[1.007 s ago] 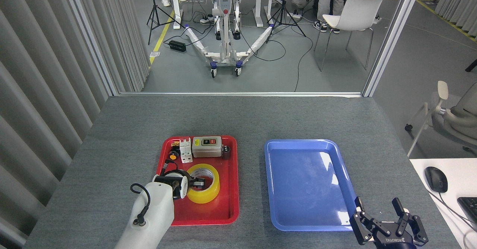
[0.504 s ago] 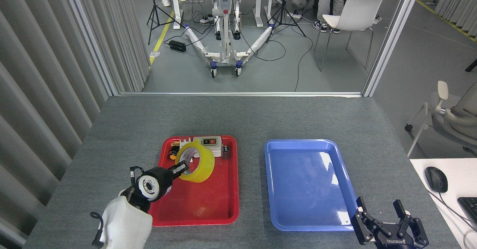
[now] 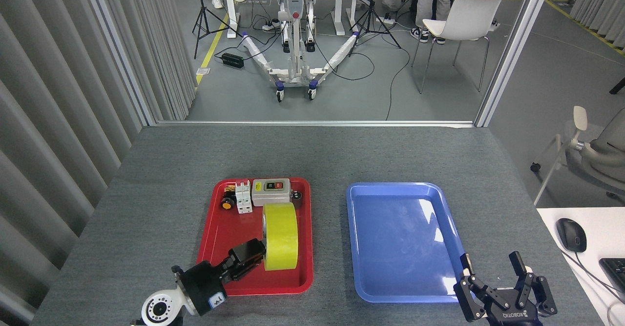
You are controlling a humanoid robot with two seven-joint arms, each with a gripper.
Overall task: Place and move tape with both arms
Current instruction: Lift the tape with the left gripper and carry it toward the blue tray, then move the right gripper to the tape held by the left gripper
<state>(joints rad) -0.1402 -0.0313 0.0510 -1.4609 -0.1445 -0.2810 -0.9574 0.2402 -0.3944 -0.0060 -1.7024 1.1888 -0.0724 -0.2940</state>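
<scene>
Tape (image 3: 280,236) was held on edge above the red tray (image 3: 215,240), lower centre-left of the frame, just below the grey switch box (image 3: 271,192) and near the tray's right rim. Left pincer (image 3: 249,254) angled up from the lower left, closed on the roll's left side. Blue tray (image 3: 390,233) lay bare to the right. Right pincer (image 3: 494,281) hovered spread open at the lower right, over the grey surface (image 3: 312,155).
</scene>
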